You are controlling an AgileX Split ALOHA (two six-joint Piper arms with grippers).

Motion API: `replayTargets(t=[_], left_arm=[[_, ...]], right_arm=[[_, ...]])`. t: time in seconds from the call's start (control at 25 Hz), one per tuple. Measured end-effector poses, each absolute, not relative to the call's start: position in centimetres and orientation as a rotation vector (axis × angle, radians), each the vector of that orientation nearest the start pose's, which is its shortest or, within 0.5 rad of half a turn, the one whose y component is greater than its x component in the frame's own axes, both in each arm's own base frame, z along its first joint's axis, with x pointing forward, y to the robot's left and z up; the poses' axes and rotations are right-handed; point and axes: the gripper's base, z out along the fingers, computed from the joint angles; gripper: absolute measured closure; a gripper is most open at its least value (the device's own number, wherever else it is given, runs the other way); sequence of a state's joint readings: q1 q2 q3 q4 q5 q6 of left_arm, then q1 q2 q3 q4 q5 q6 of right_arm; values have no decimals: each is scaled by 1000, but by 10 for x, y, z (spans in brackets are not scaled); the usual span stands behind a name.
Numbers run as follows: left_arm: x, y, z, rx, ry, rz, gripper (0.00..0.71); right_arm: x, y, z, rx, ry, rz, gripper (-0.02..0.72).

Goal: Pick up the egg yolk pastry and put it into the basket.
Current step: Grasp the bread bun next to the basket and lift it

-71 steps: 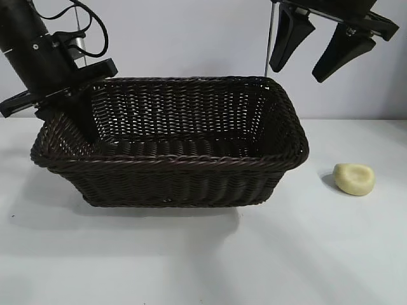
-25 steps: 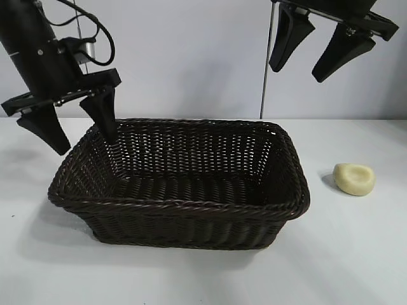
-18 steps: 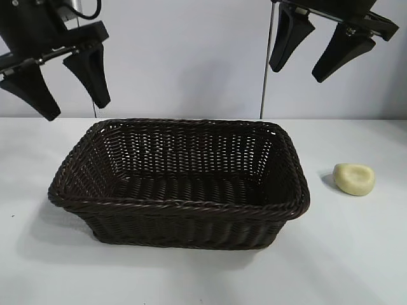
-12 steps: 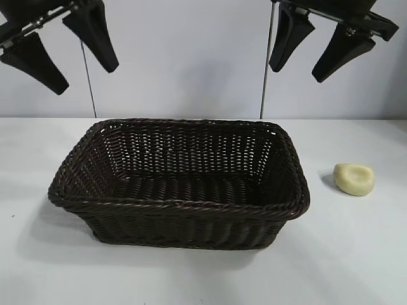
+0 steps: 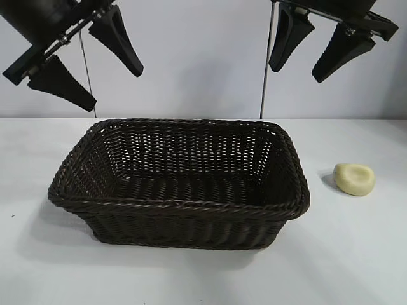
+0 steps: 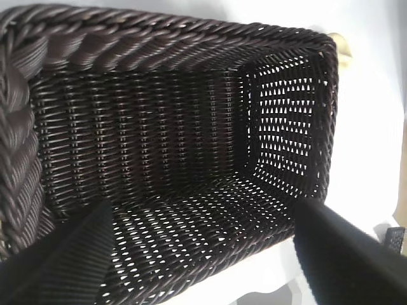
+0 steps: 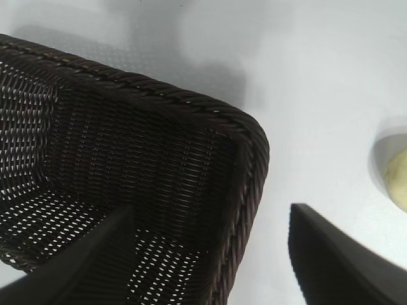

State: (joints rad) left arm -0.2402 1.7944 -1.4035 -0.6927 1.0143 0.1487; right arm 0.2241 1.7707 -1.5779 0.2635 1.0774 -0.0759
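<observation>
Exterior view of the rig after repositioning of the basket [image 5: 181, 184]. Since the earliest frame the basket has shifted across the bench [image 5: 356, 254] and settled flat and square to the camera, where a second ago it already lay as it does now. The left gripper [image 5: 86, 60], which then stood with one finger just inside the basket's left rim, has since risen clear and now hangs above the basket's left end, fingers spread and holding nothing; its wrist view looks down into the vacant woven interior. The right gripper [image 5: 324, 54] has not moved throughout: it hangs high above the basket's right end, fingers likewise spread and bare. The egg yolk pastry [image 5: 354, 178] lies unmoved on the bench, well apart from the basket's right wall, dented face upward, and appears at the edge of the right wrist view. The change suggests that preparation of the container is complete and that the pick itself has not begun; the right gripper, being the nearer, seems the likelier to descend on the pastry.
</observation>
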Motion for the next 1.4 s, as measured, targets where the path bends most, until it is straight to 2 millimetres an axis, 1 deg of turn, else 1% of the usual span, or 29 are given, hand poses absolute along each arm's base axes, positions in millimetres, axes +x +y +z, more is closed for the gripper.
replayTargets(t=[0.88, 0.96, 1.04, 1.16, 1.4], left_arm=[[352, -137, 265, 130, 2769, -924, 142], [352, -137, 265, 138, 2767, -923, 142], [352, -137, 265, 146, 2766, -921, 142], [352, -137, 265, 152, 2764, -921, 142], [352, -137, 265, 153, 2763, -922, 142]], right_arm=[[364, 105, 305, -309, 2755, 396, 208], [365, 102, 305, -298, 2755, 394, 208], [367, 96, 305, -271, 2756, 390, 208], [371, 78, 305, -201, 2757, 378, 208], [376, 31, 305, -36, 2766, 341, 208]])
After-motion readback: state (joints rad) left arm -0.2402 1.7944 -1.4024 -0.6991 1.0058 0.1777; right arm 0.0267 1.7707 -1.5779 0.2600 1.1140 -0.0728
